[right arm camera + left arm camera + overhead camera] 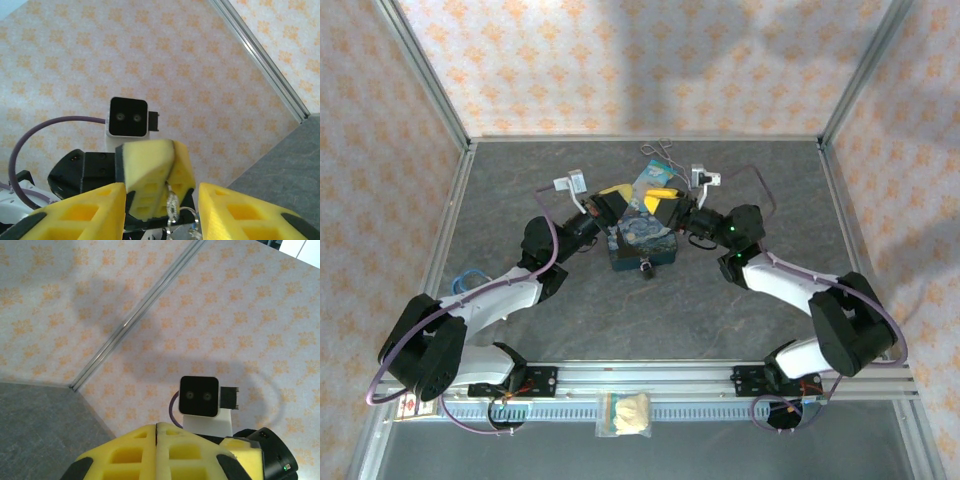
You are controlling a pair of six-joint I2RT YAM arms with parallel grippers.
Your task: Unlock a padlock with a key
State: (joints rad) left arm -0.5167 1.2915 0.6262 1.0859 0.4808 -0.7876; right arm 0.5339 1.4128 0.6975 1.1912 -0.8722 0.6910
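Note:
My left gripper (156,427) is raised over the middle of the table with its yellow foam fingers pressed flat together. In the right wrist view those same fingers (150,170) pinch the small silvery key (172,202), which hangs down out of them with a thin wire ring beside it. My right gripper (161,192) faces the left one at close range, its two fingers partly open on either side of the key and touching nothing. From above, the left gripper (617,197) and right gripper (668,200) meet over the starry-night tin (642,248). A small dark padlock (647,268) sits at the tin's near edge.
A light-blue card tag (650,178) lies just behind the grippers, with a thin looped cord (660,150) near the back wall. A small clear bag (625,412) rests on the front rail. Patterned walls and aluminium posts enclose the grey table (520,180).

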